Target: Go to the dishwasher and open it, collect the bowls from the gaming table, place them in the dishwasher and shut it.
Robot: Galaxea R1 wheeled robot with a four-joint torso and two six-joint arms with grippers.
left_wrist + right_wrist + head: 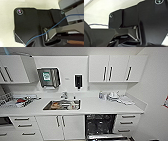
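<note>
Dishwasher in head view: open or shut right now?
Open. The dishwasher shows a dark interior with racks under the counter, its door dropped forward at the bottom edge.

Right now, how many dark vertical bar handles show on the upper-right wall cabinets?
3: two side by side where the left and middle doors meet, one on the right door. None looks hidden.

White cabinets (110, 70), dark dishwasher (100, 125) interior

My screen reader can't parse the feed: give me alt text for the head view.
The dishwasher stands open under a white counter, dark racks showing, its door folded down. A steel sink sits to its left, with white wall cabinets above.
</note>
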